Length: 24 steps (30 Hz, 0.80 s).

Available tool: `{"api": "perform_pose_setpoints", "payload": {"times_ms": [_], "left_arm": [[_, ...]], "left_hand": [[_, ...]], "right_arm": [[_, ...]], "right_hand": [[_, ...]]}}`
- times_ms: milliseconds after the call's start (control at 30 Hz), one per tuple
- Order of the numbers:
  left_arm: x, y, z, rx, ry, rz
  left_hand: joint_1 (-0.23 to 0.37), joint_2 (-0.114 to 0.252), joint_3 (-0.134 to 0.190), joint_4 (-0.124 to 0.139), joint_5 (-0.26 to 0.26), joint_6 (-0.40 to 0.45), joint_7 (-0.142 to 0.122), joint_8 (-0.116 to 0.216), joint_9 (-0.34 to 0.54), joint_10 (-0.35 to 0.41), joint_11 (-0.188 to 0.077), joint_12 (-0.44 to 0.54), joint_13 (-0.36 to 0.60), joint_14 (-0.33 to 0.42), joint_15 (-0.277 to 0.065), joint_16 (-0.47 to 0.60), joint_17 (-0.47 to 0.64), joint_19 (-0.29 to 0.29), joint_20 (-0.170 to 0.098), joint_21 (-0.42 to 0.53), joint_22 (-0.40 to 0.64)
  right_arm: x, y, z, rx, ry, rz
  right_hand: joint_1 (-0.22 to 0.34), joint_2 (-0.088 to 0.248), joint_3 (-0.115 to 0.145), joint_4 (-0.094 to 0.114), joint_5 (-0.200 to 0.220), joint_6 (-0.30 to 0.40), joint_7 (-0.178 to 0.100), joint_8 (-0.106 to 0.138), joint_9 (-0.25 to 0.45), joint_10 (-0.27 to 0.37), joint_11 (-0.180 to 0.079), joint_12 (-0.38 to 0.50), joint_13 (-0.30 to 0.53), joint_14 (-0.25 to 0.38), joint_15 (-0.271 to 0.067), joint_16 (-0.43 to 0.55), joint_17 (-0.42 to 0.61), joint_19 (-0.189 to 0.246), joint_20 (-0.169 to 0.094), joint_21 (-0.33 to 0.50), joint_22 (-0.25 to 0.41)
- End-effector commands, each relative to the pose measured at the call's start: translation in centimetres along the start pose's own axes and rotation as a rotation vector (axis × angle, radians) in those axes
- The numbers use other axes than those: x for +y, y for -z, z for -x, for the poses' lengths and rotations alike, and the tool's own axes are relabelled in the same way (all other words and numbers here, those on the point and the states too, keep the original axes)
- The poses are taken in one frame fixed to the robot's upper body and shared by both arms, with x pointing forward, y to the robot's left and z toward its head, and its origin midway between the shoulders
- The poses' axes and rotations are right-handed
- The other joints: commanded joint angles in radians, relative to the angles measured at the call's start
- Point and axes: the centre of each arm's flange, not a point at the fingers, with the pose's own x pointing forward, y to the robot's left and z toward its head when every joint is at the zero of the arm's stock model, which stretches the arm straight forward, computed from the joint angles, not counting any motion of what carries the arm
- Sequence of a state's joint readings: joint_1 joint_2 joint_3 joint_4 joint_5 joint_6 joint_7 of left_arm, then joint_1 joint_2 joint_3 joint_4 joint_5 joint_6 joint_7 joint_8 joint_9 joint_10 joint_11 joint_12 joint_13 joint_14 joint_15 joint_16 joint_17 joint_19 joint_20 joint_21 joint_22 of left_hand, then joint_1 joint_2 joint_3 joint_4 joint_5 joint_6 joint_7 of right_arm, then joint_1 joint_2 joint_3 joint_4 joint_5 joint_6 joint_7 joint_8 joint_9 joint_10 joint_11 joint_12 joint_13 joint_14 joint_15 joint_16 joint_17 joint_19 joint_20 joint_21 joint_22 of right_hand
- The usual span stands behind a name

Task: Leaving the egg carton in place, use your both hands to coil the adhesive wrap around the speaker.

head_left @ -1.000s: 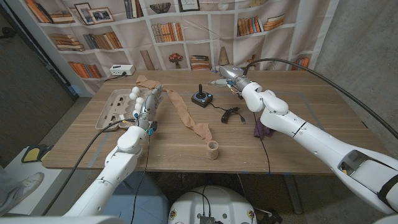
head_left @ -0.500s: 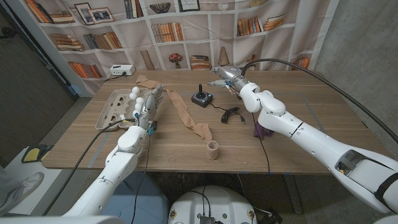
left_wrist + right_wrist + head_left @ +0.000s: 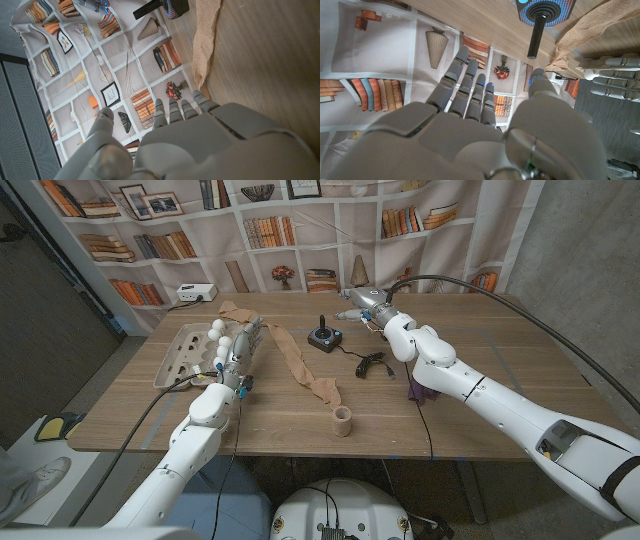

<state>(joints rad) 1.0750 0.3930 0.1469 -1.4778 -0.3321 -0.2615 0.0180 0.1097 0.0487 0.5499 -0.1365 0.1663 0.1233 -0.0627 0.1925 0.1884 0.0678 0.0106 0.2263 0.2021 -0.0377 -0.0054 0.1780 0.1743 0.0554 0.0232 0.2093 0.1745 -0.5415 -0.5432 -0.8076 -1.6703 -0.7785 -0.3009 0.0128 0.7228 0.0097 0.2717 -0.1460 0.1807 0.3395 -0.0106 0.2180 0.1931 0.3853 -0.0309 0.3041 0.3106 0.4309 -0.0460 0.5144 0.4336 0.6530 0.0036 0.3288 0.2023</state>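
Left hand [image 3: 232, 350] upright beside the grey pulp egg carton [image 3: 183, 350] near the bench's [image 3: 500, 390] left edge, fingers apart, nothing held. Right hand [image 3: 365, 302] raised near the far edge, fingers spread and empty. Tan, crinkled adhesive wrap [image 3: 290, 358] strung loosely from the far-left part to its small cardboard-coloured roll [image 3: 343, 420] at the near edge. Black joystick-shaped box [image 3: 323, 336] mid-bench, black coiled cable [image 3: 370, 364] beside it, purple cloth [image 3: 420, 390] further right.
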Motion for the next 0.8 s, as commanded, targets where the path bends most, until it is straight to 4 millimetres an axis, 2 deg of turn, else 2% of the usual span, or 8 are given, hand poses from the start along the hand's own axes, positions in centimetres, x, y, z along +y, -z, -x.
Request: {"api": "perform_pose_setpoints", "payload": {"times_ms": [33, 500, 800], "left_arm": [[0.0, -0.1, 0.2, -0.001, 0.003, -0.005], [0.0, 0.1, 0.1, -0.001, 0.002, 0.002], [0.0, 0.1, 0.0, -0.002, 0.002, 0.004]], "left_hand": [[0.008, 0.007, 0.001, 0.000, 0.007, 0.003, -0.002, 0.002, 0.002, 0.008, -0.001, 0.002, 0.003, -0.006, -0.004, 0.006, 0.003, 0.009, 0.003, -0.003, 0.004], [0.008, 0.007, 0.000, 0.001, 0.007, 0.001, -0.001, 0.001, 0.002, 0.012, -0.001, 0.004, 0.003, -0.005, -0.004, 0.006, 0.003, 0.010, 0.002, -0.004, 0.004], [0.008, 0.008, 0.000, 0.001, 0.007, 0.004, 0.000, 0.003, 0.002, 0.011, -0.002, 0.003, 0.003, -0.006, -0.003, 0.006, 0.003, 0.010, 0.001, -0.005, 0.004]], "right_arm": [[0.2, -0.6, -0.2, -0.016, -0.009, 0.027], [0.5, -1.3, -0.7, -0.023, -0.011, 0.025], [0.6, -1.7, -1.0, -0.028, -0.016, 0.028]], "right_hand": [[0.007, 0.000, -0.004, -0.002, 0.005, 0.006, 0.001, -0.003, 0.003, 0.004, -0.006, 0.003, 0.004, -0.001, -0.126, -0.003, 0.006, -0.007, 0.001, 0.006, 0.004], [0.011, -0.001, -0.007, -0.002, 0.005, 0.004, 0.000, -0.006, 0.003, 0.003, -0.008, 0.002, 0.007, -0.006, -0.132, -0.010, 0.005, -0.006, 0.000, 0.009, 0.004], [0.013, 0.006, -0.006, 0.001, 0.006, 0.001, -0.002, -0.008, 0.003, -0.007, -0.009, -0.002, 0.009, -0.010, -0.123, -0.013, 0.007, -0.009, -0.001, 0.009, 0.004]]}}
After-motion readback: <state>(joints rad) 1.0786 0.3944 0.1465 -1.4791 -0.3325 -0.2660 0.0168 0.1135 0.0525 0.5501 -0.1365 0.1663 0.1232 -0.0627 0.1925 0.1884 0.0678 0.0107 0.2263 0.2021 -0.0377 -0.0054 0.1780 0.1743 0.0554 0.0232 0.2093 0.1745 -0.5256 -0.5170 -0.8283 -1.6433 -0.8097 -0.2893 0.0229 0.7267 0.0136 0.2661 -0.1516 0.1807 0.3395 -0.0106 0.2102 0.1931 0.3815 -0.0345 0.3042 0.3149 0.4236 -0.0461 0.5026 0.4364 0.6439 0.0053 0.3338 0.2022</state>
